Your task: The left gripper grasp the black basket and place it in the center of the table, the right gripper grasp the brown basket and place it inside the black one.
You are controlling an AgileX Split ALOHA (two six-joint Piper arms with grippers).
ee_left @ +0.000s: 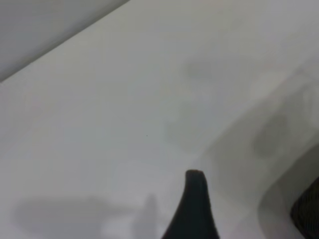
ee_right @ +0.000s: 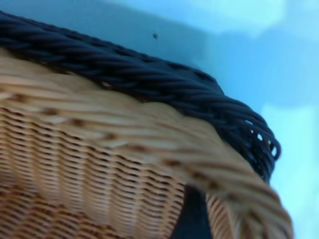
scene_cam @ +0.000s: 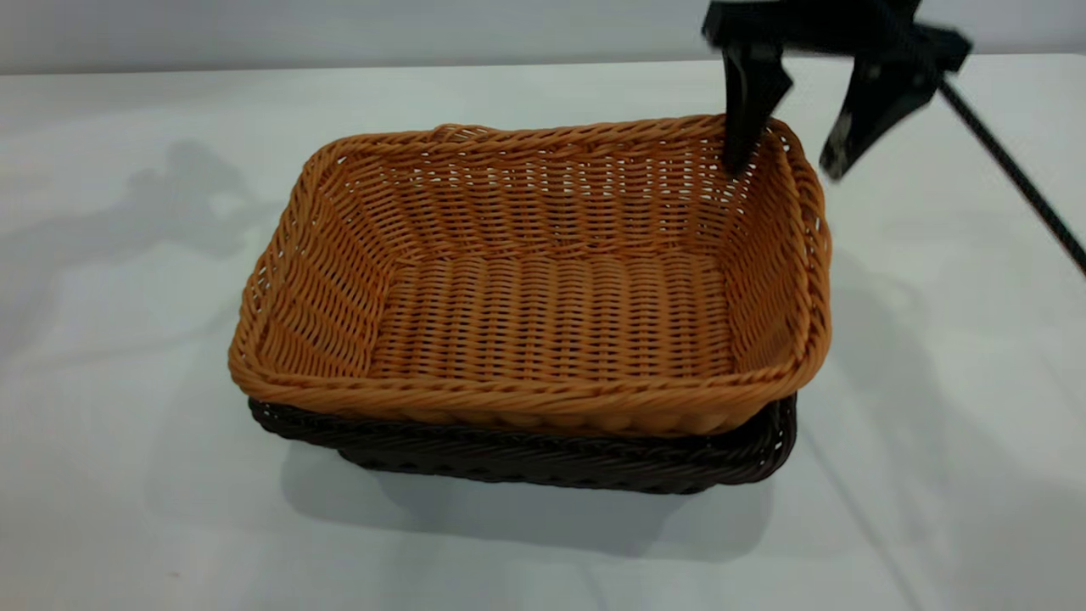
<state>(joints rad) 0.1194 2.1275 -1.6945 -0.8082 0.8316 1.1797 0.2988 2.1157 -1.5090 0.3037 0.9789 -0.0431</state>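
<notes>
The brown basket (scene_cam: 543,297) sits nested inside the black basket (scene_cam: 560,462) in the middle of the table (scene_cam: 127,475); only the black rim and lower wall show beneath it. My right gripper (scene_cam: 785,165) is open and straddles the brown basket's far right corner, one finger (scene_cam: 747,110) inside the wall and the other outside, clear of the rim. The right wrist view shows the brown weave (ee_right: 99,149), the black rim (ee_right: 149,79) and the inner finger (ee_right: 192,214). My left gripper (ee_left: 194,209) is a dark shape over bare table, out of the exterior view.
A thin black cable (scene_cam: 1018,182) runs from the right gripper down to the right. A dark woven edge (ee_left: 308,209) shows at the border of the left wrist view. Bare tabletop surrounds the baskets on all sides.
</notes>
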